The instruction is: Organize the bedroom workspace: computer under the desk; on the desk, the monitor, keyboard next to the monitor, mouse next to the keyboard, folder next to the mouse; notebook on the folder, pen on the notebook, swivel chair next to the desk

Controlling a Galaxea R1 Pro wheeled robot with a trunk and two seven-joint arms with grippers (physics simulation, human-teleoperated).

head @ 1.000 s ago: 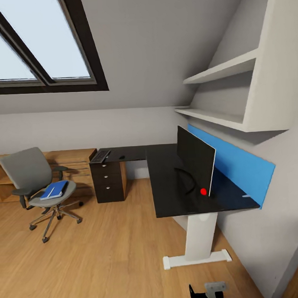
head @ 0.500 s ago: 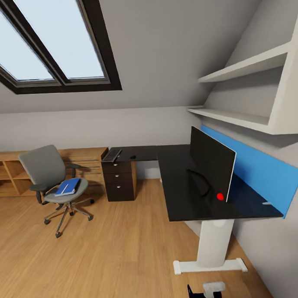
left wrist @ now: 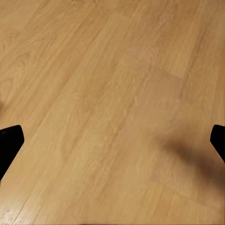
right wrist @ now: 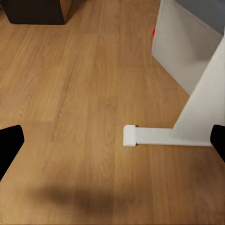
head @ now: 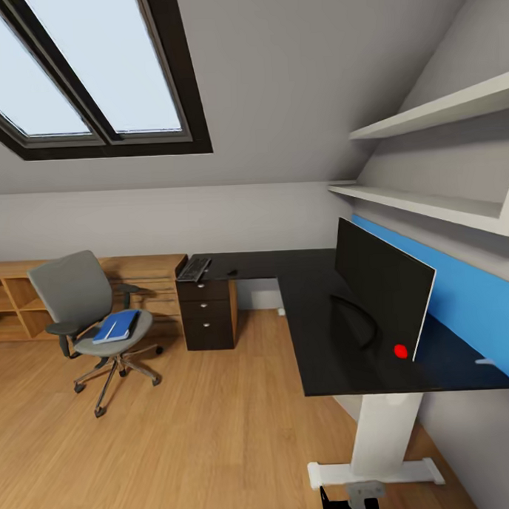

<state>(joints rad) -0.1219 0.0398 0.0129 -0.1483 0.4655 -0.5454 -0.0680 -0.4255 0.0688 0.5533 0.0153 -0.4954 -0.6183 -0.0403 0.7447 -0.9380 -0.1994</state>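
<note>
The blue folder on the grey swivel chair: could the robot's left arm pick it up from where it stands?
Probably not. The blue folder lies on the grey swivel chair across bare wooden floor, while the left gripper hangs open over floorboards.

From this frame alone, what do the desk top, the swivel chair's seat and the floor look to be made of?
The desk top looks like matte black laminate or painted board: flat, dark, barely reflective. The swivel chair seat and back look like grey fabric, soft and dull, though moulded plastic is possible; its base looks like metal. The floor looks like light wood planks with visible grain and seams, lightly satin.
</note>
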